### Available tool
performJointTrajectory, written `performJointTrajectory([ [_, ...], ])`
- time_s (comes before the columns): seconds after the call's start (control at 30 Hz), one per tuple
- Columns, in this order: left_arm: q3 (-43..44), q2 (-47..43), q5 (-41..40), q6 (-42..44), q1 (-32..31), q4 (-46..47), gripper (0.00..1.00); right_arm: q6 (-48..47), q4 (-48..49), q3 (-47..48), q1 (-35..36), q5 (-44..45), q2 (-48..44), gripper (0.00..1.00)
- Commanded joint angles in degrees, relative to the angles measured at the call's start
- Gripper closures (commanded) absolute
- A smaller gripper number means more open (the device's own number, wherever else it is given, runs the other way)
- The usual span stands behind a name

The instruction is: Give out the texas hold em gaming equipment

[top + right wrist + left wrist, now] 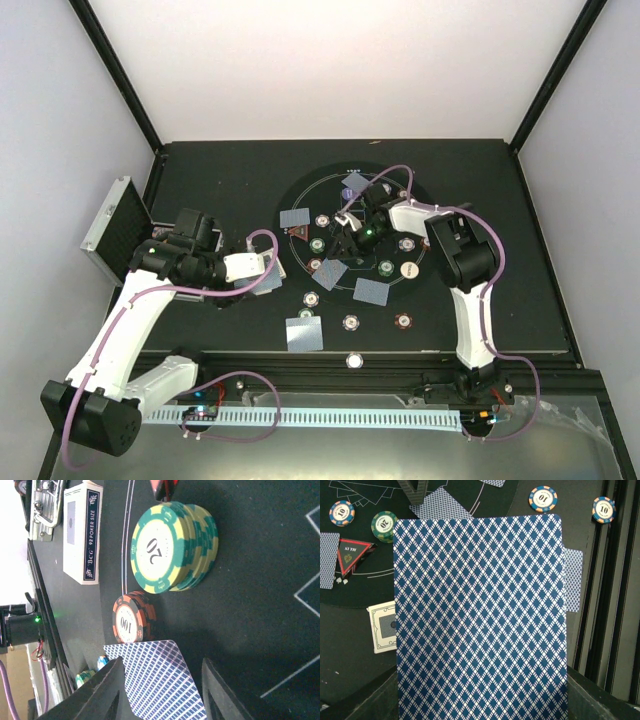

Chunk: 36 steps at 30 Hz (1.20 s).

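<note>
A blue diamond-backed playing card (480, 615) fills the left wrist view, and my left gripper (482, 685) is shut on it; whether more cards lie behind it is hidden. Seen from above, that gripper (258, 264) hovers left of the round layout. My right gripper (160, 700) stands open low over the felt, with another card (155, 675) between its fingers, partly under the left finger (97, 690). Just beyond it stand a red 100 chip stack (132, 617) and a green 20 chip stack (172, 547). The red triangle marker (298, 232) lies near the layout's left side.
Cards (305, 333) and single chips (351, 322) ring the black circular layout (290, 195). A white button disc (408, 269) lies at right, another disc (354, 360) at the near edge. The card box (82, 532) and silver case (110, 228) are at left.
</note>
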Motion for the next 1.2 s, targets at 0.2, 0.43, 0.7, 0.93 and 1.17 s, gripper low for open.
performJointTrajectory([
  [0.2,2.6,-0.3,-0.5,0.7,-0.2,-0.9,0.98,2.2,0.2,-4.2,0.4,2.1,-0.8,0.69],
  [0.43,2.6,-0.1,-2.4,0.5,-0.2,-1.0,0.98,3.4,2.2,-6.2,0.4,0.7,-1.9,0.79],
  [0.7,2.9,0.0,-3.1,0.5,-0.2,-1.1,0.98,4.3,4.2,-8.6,0.4,-0.1,-2.2,0.87],
  [0.93,3.2,0.0,-3.0,0.5,-0.2,-1.3,0.98,8.1,9.3,-11.3,0.4,-1.6,-4.7,0.99],
  [1.17,3.4,-0.3,-3.4,0.5,-0.2,-1.4,0.99,15.2,19.2,-15.9,0.4,-6.1,-8.8,0.99],
])
